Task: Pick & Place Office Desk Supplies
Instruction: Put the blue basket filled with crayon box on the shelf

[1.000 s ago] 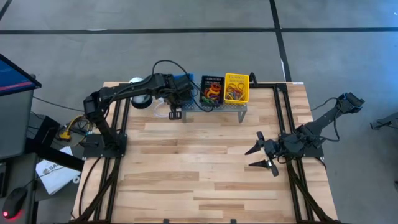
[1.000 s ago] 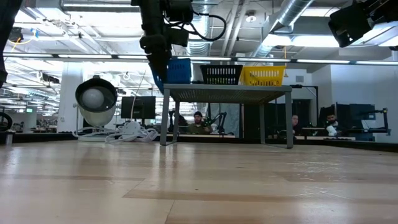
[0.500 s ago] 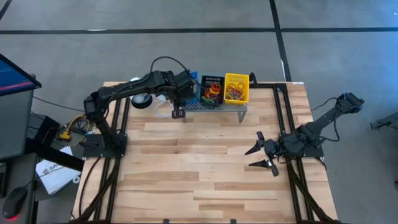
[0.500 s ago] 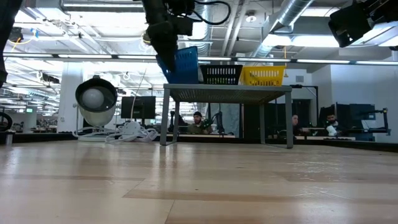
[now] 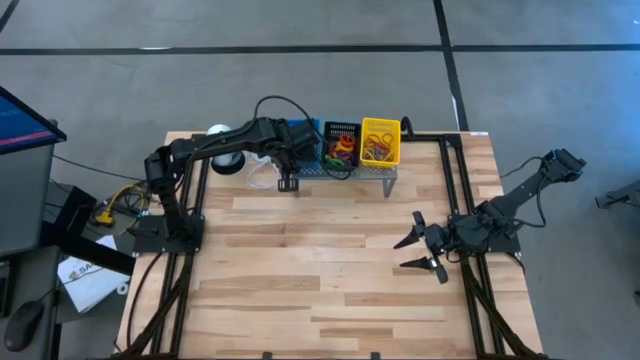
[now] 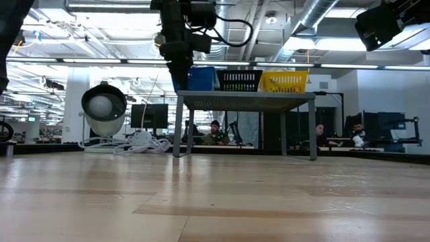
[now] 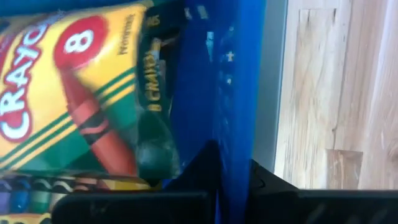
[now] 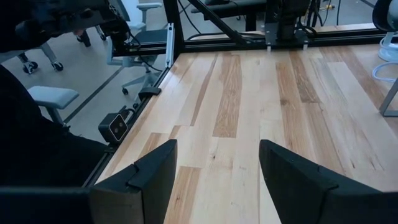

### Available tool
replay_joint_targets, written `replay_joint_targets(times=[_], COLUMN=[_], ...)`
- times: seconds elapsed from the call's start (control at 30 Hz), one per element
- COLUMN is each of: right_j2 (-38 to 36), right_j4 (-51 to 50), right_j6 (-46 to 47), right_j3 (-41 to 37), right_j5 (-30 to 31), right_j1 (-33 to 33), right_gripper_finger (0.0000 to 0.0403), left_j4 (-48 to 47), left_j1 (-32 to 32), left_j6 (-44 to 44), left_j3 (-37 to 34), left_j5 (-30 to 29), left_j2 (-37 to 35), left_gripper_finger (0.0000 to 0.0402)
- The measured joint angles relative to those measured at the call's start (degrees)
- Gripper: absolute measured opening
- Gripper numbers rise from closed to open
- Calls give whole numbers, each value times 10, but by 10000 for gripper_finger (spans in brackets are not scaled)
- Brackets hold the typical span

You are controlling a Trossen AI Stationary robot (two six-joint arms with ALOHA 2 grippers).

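Note:
The blue bin [image 5: 306, 132] stands at the left end of the grey perforated stand [image 6: 245, 98], beside the black bin [image 5: 342, 146] and the yellow bin [image 5: 380, 140], both of which hold coloured rubber bands. A yellow crayon box [image 7: 74, 93] lies inside the blue bin [image 6: 202, 78]. My left gripper [image 5: 293, 150] comes down at the bin's left end and is shut on it. My right gripper [image 5: 424, 251] hovers open over the table's right part with nothing between its fingers [image 8: 149, 174]. My left gripper holds the blue bin's near wall [image 7: 233, 168], one finger inside the bin and one outside. The fingers come steeply from above, pointing down. The bin sits level with its bottom at the stand's top [image 6: 201, 90], next to the black bin.
A white cylinder with a white cable [image 5: 227, 160] lies on the table left of the stand. Bare wood fills the middle and near part of the table [image 5: 320, 280]. People sit at desks in the room behind, in the low view [image 6: 213, 132].
My left gripper has carried the blue bin a little toward the table's right along the stand. Half a second ago the bin was raised and tipped. Now it stands level and lower, close against the black bin.

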Motion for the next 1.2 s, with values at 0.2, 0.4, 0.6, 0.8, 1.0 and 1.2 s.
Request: replay_joint_targets(times=[0.2, 0.4, 0.6, 0.8, 1.0, 1.2], right_j2=[0, 0, 0, 0, 0, 0], right_j4=[0, 0, 0, 0, 0, 0], right_j6=[0, 0, 0, 4, 5, 5], right_j3=[0, 0, 0, 0, 0, 0], right_j5=[0, 0, 0, 0, 0, 0], right_j1=[0, 0, 0, 0, 0, 0], right_gripper_finger=[223, 223, 223, 223, 223, 223], left_j4=[6, -9, -9, -10, -10, -10], left_j1=[0, -1, -8, -8, -8, -8], left_j6=[0, -2, -5, -12, -17, -17], left_j3=[13, 13, 13, 13, 13, 14], left_j5=[11, 15, 13, 14, 14, 15], left_j2=[0, 0, 0, 0, 0, 0], left_gripper_finger=[0, 0, 0, 1, 6, 7])
